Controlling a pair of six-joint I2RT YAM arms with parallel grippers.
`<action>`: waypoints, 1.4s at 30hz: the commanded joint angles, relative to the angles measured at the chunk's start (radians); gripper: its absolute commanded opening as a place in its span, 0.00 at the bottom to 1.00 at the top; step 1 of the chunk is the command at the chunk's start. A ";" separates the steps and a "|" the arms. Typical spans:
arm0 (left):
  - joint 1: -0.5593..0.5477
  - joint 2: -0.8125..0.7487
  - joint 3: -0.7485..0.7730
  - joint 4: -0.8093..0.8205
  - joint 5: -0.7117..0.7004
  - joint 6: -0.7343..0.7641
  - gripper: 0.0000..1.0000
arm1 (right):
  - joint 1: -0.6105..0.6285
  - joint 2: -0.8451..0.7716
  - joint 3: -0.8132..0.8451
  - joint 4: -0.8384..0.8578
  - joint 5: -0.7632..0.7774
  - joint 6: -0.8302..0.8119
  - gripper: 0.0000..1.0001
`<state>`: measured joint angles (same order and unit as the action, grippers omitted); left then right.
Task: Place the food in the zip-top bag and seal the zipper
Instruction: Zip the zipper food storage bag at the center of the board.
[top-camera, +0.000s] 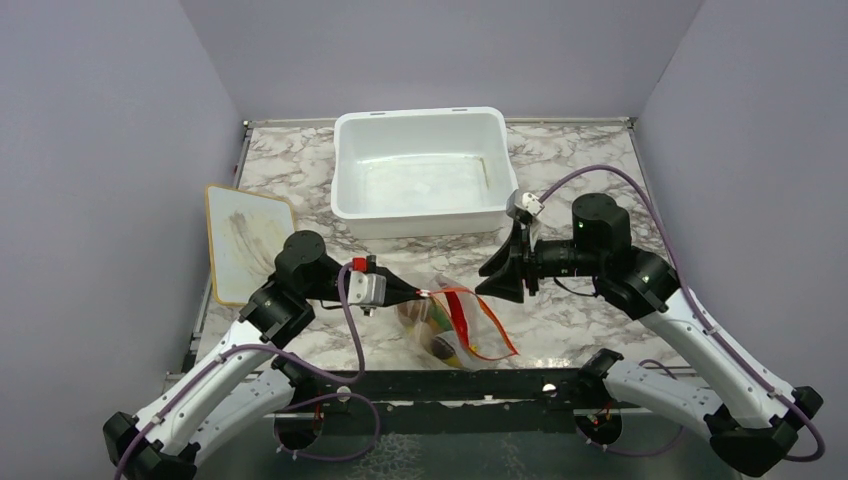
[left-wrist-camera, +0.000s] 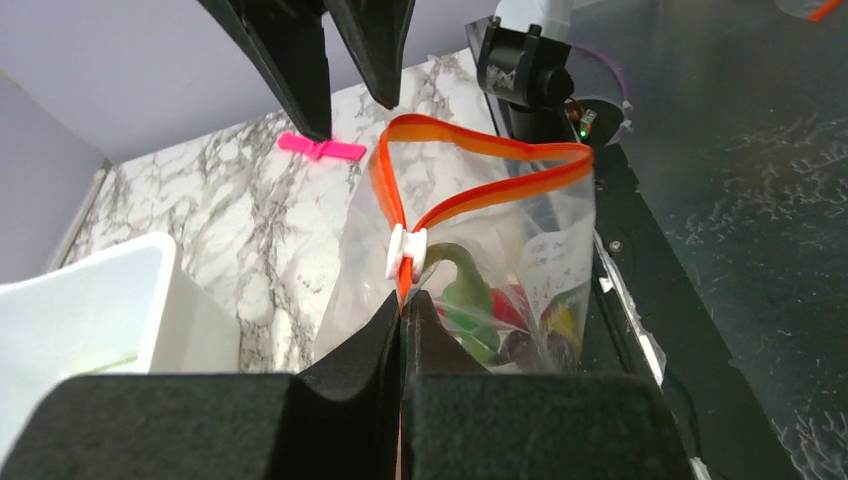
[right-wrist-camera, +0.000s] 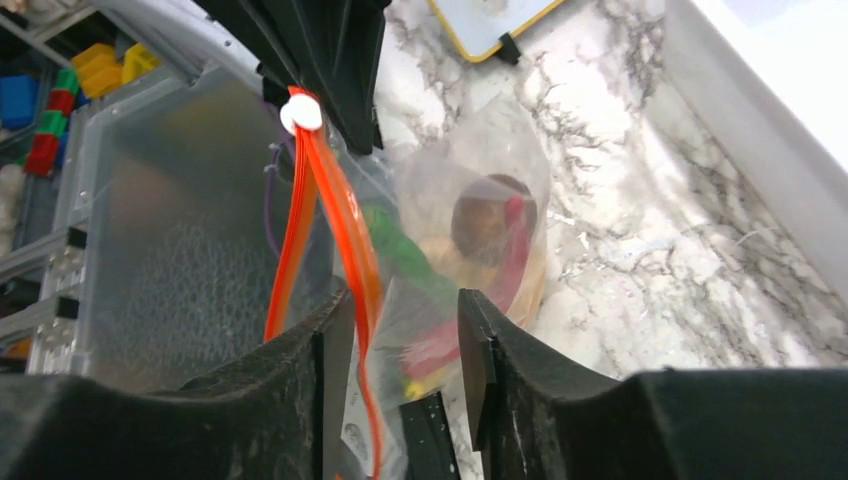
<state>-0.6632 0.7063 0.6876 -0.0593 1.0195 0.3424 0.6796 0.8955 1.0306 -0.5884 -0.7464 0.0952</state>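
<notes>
The clear zip-top bag (top-camera: 450, 330) lies near the table's front edge with the food inside: a green pod (left-wrist-camera: 468, 292), a red chili (right-wrist-camera: 512, 262), a brown ball (right-wrist-camera: 480, 226) and a yellow piece (left-wrist-camera: 562, 322). Its orange-red zipper (left-wrist-camera: 480, 150) gapes in an open loop, with a white slider (left-wrist-camera: 405, 251) at the left end. My left gripper (top-camera: 424, 293) is shut on the zipper strip just behind the slider. My right gripper (top-camera: 492, 280) is open at the bag's right end. In the right wrist view (right-wrist-camera: 400, 335) the strip (right-wrist-camera: 345, 230) runs between its jaws, close to the left finger.
The white tub (top-camera: 418, 212) stands behind the bag at the middle back. A yellow-edged board (top-camera: 245, 240) lies at the left. A small pink clip (left-wrist-camera: 320, 148) lies on the marble. The table's dark front edge (top-camera: 500, 380) runs just below the bag.
</notes>
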 joint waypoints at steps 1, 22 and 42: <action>-0.002 0.012 -0.025 0.082 -0.087 -0.075 0.00 | 0.004 -0.029 0.016 0.070 0.096 -0.020 0.46; -0.003 0.057 0.024 0.116 -0.332 -0.280 0.00 | 0.006 0.044 -0.018 0.485 -0.052 -0.196 0.48; -0.003 0.114 0.127 0.047 -0.395 -0.357 0.00 | 0.151 0.217 0.058 0.496 0.032 -0.315 0.41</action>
<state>-0.6632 0.8192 0.7723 0.0036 0.6613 0.0109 0.7979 1.0878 1.0500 -0.1200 -0.7776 -0.1711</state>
